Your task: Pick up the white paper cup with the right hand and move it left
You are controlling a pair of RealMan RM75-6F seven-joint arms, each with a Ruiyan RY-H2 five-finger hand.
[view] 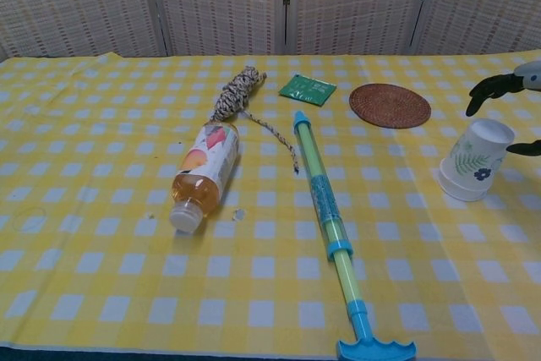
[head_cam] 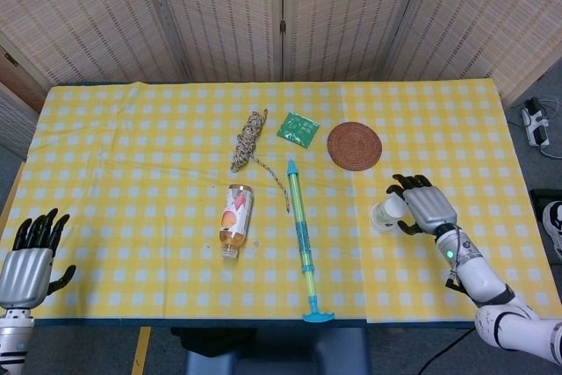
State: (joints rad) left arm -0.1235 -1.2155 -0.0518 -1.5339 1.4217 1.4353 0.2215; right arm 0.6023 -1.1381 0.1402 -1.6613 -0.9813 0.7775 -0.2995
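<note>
The white paper cup (head_cam: 385, 213) (view: 474, 161) with a leaf print stands upside down on the yellow checked cloth at the right. My right hand (head_cam: 421, 206) (view: 507, 99) is right beside it on its right side, fingers spread around the cup's upper end. Whether the fingers touch the cup is unclear; they have not closed on it. My left hand (head_cam: 26, 263) hangs off the table's front left corner with its fingers apart and nothing in it.
A blue and green water pump toy (head_cam: 301, 236) lies left of the cup. Further left is a bottle on its side (head_cam: 234, 218). A woven coaster (head_cam: 354, 145), a green packet (head_cam: 298, 128) and a coiled rope (head_cam: 249, 140) lie behind.
</note>
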